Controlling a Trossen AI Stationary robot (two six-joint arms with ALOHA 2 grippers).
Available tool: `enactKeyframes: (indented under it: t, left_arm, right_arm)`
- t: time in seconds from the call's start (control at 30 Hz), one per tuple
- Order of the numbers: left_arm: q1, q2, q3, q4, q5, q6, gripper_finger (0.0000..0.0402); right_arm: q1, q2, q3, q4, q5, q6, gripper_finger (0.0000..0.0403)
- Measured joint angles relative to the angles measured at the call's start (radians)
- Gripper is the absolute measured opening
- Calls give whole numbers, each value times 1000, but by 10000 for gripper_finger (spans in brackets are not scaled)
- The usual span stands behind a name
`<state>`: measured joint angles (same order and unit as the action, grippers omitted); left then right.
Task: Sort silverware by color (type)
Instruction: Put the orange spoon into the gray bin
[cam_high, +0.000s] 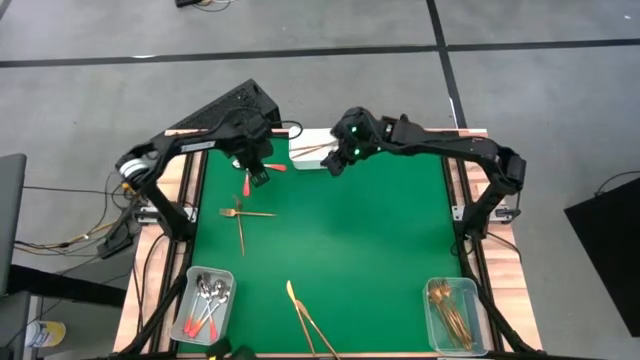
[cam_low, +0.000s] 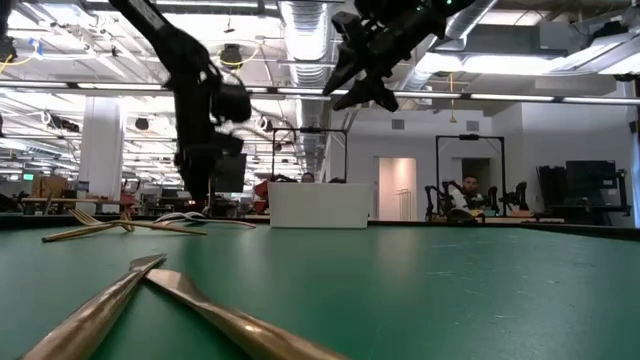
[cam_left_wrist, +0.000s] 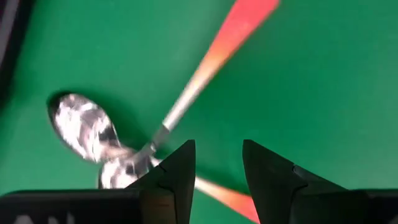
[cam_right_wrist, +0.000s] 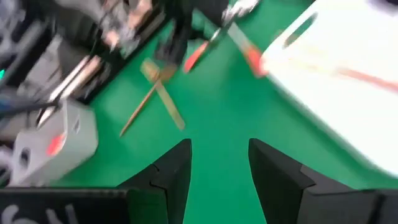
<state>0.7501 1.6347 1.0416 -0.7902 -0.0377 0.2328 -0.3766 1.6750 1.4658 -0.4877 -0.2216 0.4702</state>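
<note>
Near edge of green surface (cam_high: 350, 250): two gold pieces (cam_high: 305, 315) crossed; bins at corners hold red-handled spoons (cam_high: 205, 303) and gold cutlery (cam_high: 452, 305) (counts unclear). Mid-left: two gold forks (cam_high: 240, 215) crossed. Far: left tool (cam_high: 257, 176), fingers spread, empty, over two red-handled spoons (cam_left_wrist: 186, 106). Likely light, stiff, slippery; pinch mid-handle. Right tool (cam_high: 335, 165) spread, empty, by white tray (cam_high: 305, 152).

A green mat (cam_high: 340, 240) covers the table — two clear bins (cam_high: 207, 303) at its near corners, a white tray (cam_high: 310, 150) at the far edge.
</note>
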Motion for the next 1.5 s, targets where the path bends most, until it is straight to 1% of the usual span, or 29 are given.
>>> enactKeyframes:
  t: [0.1,0.27,0.47,0.6,0.77,0.8,0.9,1.07,1.17,1.27,1.37,1.43,1.5]
  left_arm:
    - [22,67,0,67,-21,51,121]
    - [32,114,0,112,-83,121,122]
    - [32,118,0,101,-46,230,117]
    - [38,118,0,108,-46,260,86]
    - [38,118,0,109,-45,247,15]
    - [38,118,0,109,-45,235,10]
    - [38,118,2,102,-45,216,7]
    - [38,116,57,-5,-34,161,3]
    - [35,83,93,-60,-11,117,2]
    - [35,13,124,-85,36,83,2]
    - [35,-82,141,-96,139,60,1]
    - [36,-148,150,-96,280,52,1]
    - [35,-205,152,-91,468,25,1]
  right_arm:
    - [-23,-20,2,-8,58,1,182]
    - [-50,-23,2,-10,70,16,182]
    - [-76,-23,2,-13,68,19,182]
    - [-92,-23,2,-6,68,19,182]
    - [-97,-23,2,-9,66,20,182]
    - [-96,-23,2,-9,66,21,182]
    - [-88,-23,15,-26,66,27,182]
    - [-58,-23,52,-35,65,27,182]
    - [-41,-27,79,-47,64,20,182]
    - [-27,-29,87,-64,62,11,182]
    - [-15,-28,85,-102,52,11,182]
    - [2,-28,85,-102,36,-18,182]
    - [32,-28,85,-94,46,-90,182]
